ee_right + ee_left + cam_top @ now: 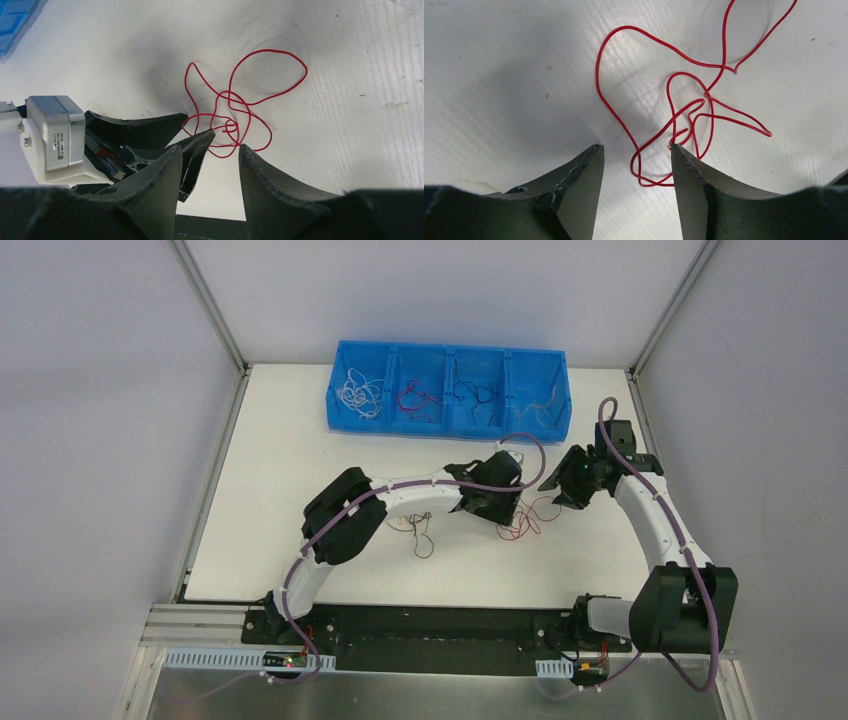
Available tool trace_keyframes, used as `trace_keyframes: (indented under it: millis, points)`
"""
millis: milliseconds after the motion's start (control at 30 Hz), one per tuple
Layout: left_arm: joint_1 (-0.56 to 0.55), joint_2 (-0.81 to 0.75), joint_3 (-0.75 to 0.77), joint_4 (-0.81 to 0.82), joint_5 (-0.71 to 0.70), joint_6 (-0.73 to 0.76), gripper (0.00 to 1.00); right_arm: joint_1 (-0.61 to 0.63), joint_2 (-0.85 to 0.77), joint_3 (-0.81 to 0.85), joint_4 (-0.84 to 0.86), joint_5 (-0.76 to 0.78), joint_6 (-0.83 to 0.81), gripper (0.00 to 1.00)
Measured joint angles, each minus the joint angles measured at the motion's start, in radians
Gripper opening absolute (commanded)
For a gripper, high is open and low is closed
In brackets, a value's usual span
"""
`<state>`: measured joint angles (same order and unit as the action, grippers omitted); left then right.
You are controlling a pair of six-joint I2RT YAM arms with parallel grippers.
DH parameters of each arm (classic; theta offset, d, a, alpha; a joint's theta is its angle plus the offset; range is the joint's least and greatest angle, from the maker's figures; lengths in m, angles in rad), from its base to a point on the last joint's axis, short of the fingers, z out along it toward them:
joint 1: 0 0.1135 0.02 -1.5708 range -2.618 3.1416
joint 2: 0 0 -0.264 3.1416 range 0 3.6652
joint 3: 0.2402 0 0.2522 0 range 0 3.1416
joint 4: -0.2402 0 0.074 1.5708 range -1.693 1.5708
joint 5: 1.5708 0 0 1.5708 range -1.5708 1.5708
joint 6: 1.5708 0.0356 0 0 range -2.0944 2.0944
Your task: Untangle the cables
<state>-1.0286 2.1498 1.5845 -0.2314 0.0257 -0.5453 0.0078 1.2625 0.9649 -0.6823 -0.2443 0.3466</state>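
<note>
Only overhead: whole blue bin [400,427] with cables [358,392]

Lab cell: aluminium frame [212,315], white panels [90,390]

1. The flat white matte table board [290,540] I work over is rectangular. Close up in my wrist views it shows faint parallel ribbing and a few small dark specks.
2. Plain pale grey panels close it in on three sides: the left wall [90,440], the back wall [440,290] and the right wall [770,390].
3. A silver aluminium post [210,302] stands at the far left corner and a second silver post [675,305] at the far right. A silver aluminium rail [212,480] runs along the board's left edge.
4. Along the near edge lies a flat black base plate [430,625]. Nearer than that is a dull grey metal shelf [430,698], with a white slotted strip [215,660] at its left.
5. The light is soft and even, and shadows on the board are blurred grey patches.
</note>
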Motion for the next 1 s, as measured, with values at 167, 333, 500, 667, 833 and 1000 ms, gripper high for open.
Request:
trace_keyframes:
  millis: [167, 333, 500, 667, 833, 1000]
  points:
    - [0.0, 0.013, 0.014, 0.02, 0.018, -0.015, 0.57, 0.0, 0.0, 0.0, 0.0, -0.004, 0.0, 0.48]
    - [-0.004, 0.019, 0.023, 0.024, 0.021, -0.024, 0.59, 0.0, -0.003, 0.0, -0.001, -0.005, -0.001, 0.48]
    - [-0.025, 0.065, 0.115, -0.059, -0.035, -0.016, 0.54, 0.0, -0.01, 0.0, -0.003, -0.005, -0.004, 0.48]
    - [-0.051, 0.128, 0.235, -0.184, -0.119, -0.01, 0.46, -0.019, -0.015, 0.0, -0.003, -0.006, -0.007, 0.48]
    - [-0.059, 0.157, 0.289, -0.275, -0.197, -0.013, 0.15, -0.026, -0.019, 0.0, -0.004, -0.005, -0.008, 0.48]
    - [-0.048, 0.133, 0.248, -0.289, -0.233, -0.016, 0.0, -0.032, -0.021, 0.0, -0.004, -0.004, -0.008, 0.48]
